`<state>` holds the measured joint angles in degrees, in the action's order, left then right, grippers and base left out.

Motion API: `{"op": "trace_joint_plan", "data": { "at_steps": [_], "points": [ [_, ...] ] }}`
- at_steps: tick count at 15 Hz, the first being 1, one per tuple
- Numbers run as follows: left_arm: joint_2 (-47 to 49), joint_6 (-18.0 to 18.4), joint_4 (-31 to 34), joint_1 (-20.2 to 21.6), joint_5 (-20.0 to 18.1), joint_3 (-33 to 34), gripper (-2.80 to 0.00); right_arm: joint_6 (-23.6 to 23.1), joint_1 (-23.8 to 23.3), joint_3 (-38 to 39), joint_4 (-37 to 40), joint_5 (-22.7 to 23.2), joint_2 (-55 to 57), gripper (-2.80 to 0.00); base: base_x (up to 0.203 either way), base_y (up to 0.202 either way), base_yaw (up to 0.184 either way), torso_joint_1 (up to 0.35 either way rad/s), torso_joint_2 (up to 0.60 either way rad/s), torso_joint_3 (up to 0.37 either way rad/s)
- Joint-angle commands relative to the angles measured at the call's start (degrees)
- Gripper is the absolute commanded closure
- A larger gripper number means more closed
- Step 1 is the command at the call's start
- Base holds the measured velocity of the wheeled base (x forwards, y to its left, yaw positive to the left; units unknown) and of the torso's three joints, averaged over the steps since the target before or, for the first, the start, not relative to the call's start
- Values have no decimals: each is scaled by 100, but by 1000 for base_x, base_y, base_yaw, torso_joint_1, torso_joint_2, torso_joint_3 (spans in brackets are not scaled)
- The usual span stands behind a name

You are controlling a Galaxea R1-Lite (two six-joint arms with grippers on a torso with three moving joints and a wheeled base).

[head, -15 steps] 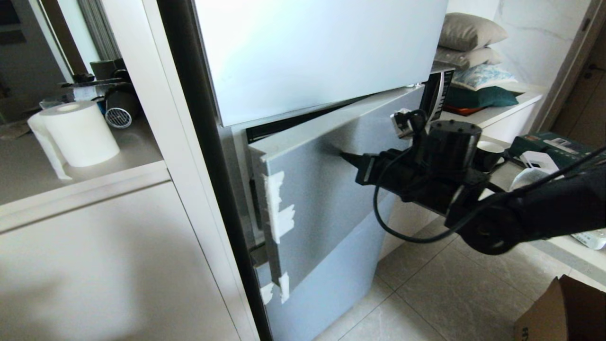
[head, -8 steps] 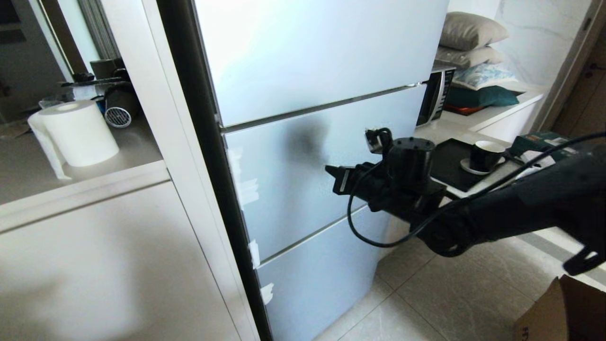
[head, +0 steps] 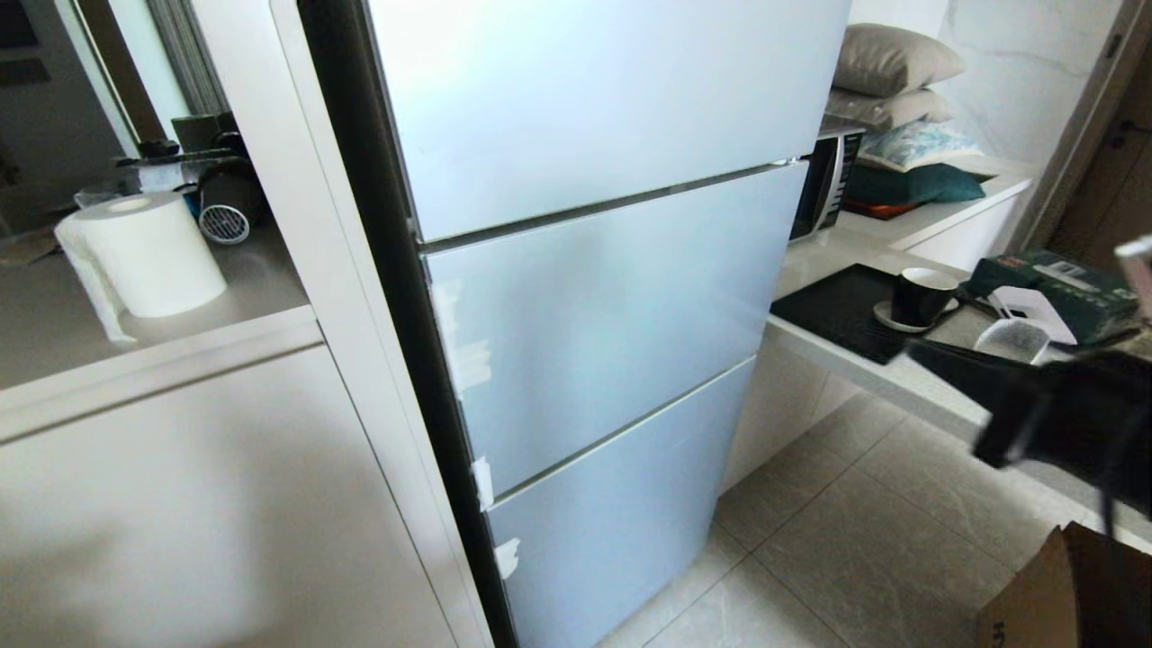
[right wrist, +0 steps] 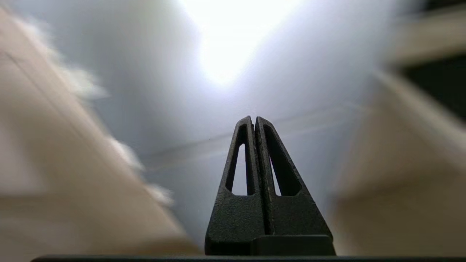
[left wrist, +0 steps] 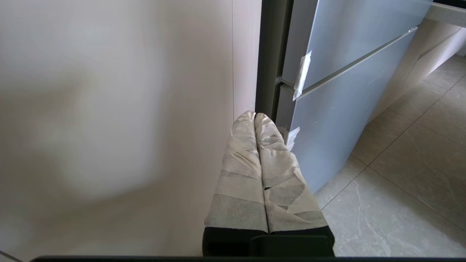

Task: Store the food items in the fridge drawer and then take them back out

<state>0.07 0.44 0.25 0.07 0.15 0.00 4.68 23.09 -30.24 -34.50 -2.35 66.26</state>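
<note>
The right claw (right wrist: 255, 122) has its two black fingers pressed together and holds nothing; it is to the right of the fridge (head: 594, 297), apart from it, blurred. The left claw (left wrist: 255, 118), its fingers wrapped in pale tape and also pressed together, hangs low beside the fridge's bottom corner. All three frosted pale-blue fridge panels are shut, with white tape scraps on the left edges of the lower two. The drawer and the food items are not visible. Right of the fridge, farther away, a desk (head: 846, 364) carries a black cup (head: 922, 295).

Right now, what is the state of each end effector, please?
Left end effector: closed, holding nothing, beside the fridge.
Right end effector: closed, holding nothing, at the right edge of the head view.
</note>
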Motion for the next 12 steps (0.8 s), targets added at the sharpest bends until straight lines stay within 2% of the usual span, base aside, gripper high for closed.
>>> {"op": "trace_joint_plan", "data": {
  "at_steps": [1, 3, 6, 9, 12],
  "points": [
    [1, 0, 1, 1, 3, 0, 0, -418, -861, 874, 1695, 205, -2937, 0, 0, 0, 0, 0, 0, 0],
    [1, 0, 1, 1, 3, 0, 0, -736, -1409, 1796, 2609, 368, -4492, 0, 0, 0, 0, 0, 0, 0],
    [1, 0, 1, 1, 3, 0, 0, -930, -1956, 2583, 3223, 452, -6222, 0, 0, 0, 0, 0, 0, 0],
    [1, 0, 1, 1, 3, 0, 0, -833, -2280, 3021, 3480, 480, -6637, 0, 0, 0, 0, 0, 0, 0],
    [1, 70, 9, 1, 2, -8, 0, -820, -2283, 3024, 3485, 481, -6634, 0, 0, 0, 0, 0, 0, 0]
  ]
}}
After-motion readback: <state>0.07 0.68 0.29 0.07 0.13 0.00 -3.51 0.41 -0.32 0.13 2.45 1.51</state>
